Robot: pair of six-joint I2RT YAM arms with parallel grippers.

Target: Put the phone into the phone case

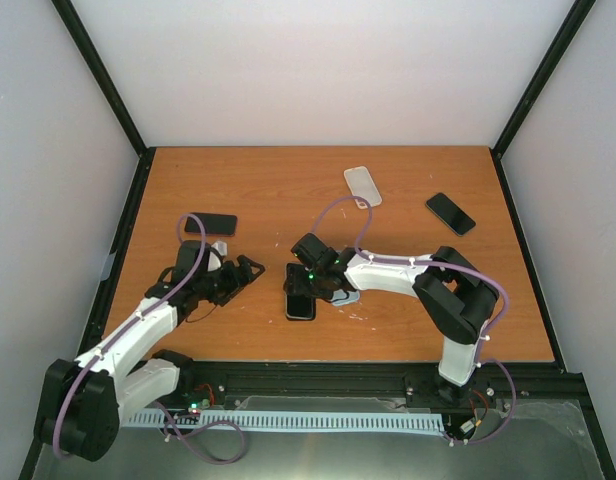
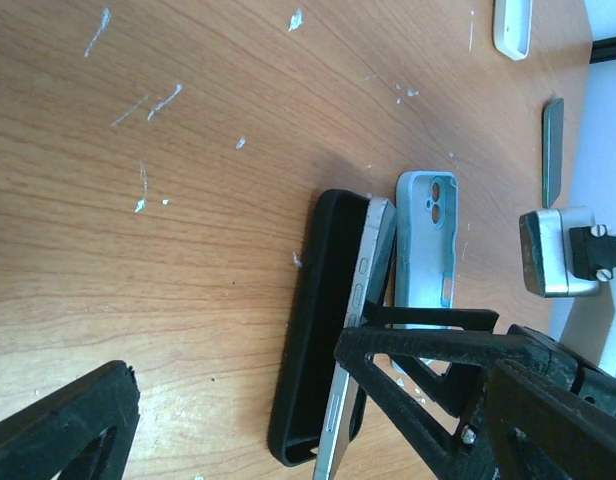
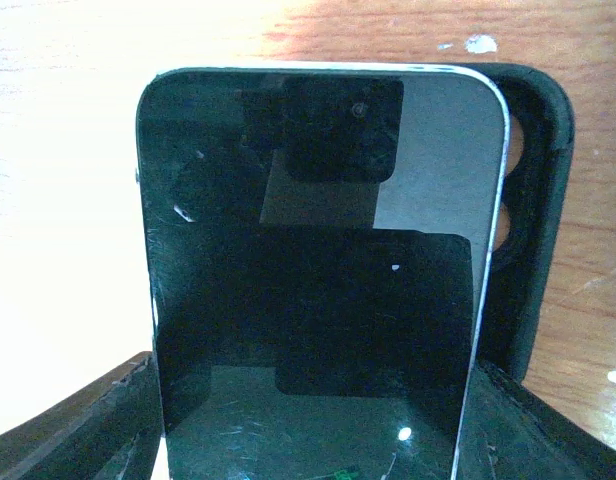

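My right gripper (image 1: 310, 278) is open around the phone (image 1: 300, 300), a black-screened slab with a silver edge (image 2: 363, 320). It fills the right wrist view (image 3: 318, 280) between my two fingers. The phone is tilted, one long edge down in the black phone case (image 2: 303, 340) lying open side up on the table; the case's rim and camera cut-out show past the phone (image 3: 536, 200). My left gripper (image 1: 246, 271) is open and empty just left of the case, jaws wide apart, facing it (image 2: 238, 360).
A light blue case (image 2: 428, 250) lies right beside the black case. A white case (image 1: 362, 185) lies at the back middle, a black phone (image 1: 450, 213) at the back right, and another black phone (image 1: 210, 223) behind my left gripper.
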